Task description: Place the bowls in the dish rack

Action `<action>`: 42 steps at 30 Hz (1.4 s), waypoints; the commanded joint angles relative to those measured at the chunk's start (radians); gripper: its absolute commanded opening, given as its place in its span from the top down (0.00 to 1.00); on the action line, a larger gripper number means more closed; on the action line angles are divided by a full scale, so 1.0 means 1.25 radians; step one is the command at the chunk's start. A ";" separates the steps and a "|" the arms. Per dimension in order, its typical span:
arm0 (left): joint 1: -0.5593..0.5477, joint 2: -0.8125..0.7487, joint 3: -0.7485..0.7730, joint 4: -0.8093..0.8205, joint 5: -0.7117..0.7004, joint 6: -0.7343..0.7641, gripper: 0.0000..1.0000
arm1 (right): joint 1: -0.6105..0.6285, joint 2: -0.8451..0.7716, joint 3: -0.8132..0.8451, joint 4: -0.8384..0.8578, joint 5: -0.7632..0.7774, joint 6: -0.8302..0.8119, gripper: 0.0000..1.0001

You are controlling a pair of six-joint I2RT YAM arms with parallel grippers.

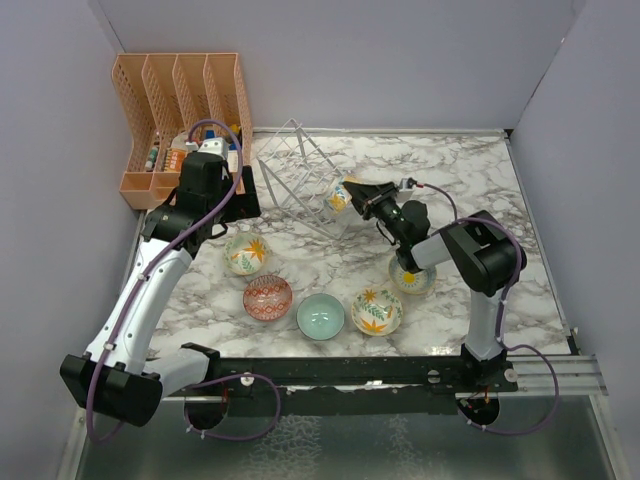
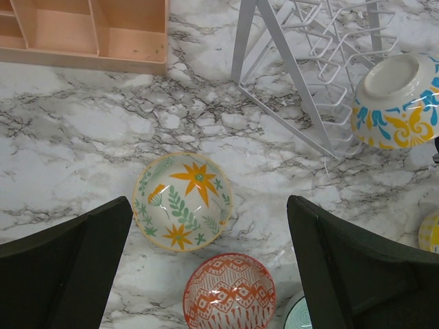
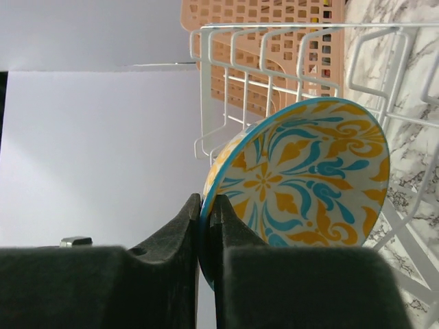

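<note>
My right gripper (image 1: 358, 198) (image 3: 206, 202) is shut on the rim of the blue-patterned bowl (image 1: 340, 195) (image 3: 309, 178) (image 2: 394, 103). It holds the bowl on edge against the near right end of the white wire dish rack (image 1: 295, 170) (image 2: 309, 62) (image 3: 274, 55). My left gripper (image 1: 235, 200) (image 2: 209, 202) hangs open above the table over the leaf-print bowl (image 1: 246, 253) (image 2: 184, 199), holding nothing. A red-patterned bowl (image 1: 267, 297) (image 2: 230, 291), a teal bowl (image 1: 320, 316) (image 2: 298, 315) and a cream flower bowl (image 1: 377, 310) stand on the marble. The yellow-sun bowl (image 1: 412, 275) is partly hidden under the right arm.
An orange slotted organizer (image 1: 180, 110) (image 2: 89, 31) (image 3: 274, 27) stands at the back left, close behind the left arm. Grey walls close the table on the left, back and right. The right arm's forearm (image 1: 440, 245) reaches over the table's right half.
</note>
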 commanded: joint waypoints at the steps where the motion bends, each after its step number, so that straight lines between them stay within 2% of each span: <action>1: -0.006 0.005 0.014 0.017 -0.005 0.016 0.01 | 0.013 -0.002 0.005 -0.023 0.023 0.018 0.83; 8: -0.010 -0.001 0.008 0.016 -0.014 0.023 0.01 | 0.012 0.020 -0.003 -0.027 0.009 0.040 0.67; 11: -0.010 -0.002 0.007 0.017 -0.015 0.024 0.01 | 0.012 0.019 -0.003 -0.039 0.005 0.043 0.67; 13: -0.010 -0.002 0.007 0.017 -0.016 0.025 0.01 | 0.013 0.021 -0.003 -0.041 0.000 0.043 0.69; 17: -0.010 -0.003 0.006 0.017 -0.019 0.025 0.01 | 0.013 0.027 -0.002 -0.041 -0.009 0.038 0.93; 19: -0.010 -0.004 0.002 0.017 -0.019 0.025 0.01 | 0.013 0.027 -0.005 -0.024 -0.018 0.030 0.99; 35: -0.010 -0.019 -0.012 0.023 -0.022 0.025 0.01 | 0.006 -0.003 -0.009 0.118 -0.126 -0.048 0.99; 42: -0.010 -0.023 -0.019 0.025 -0.017 0.022 0.01 | 0.000 0.026 0.017 0.166 -0.165 -0.069 0.99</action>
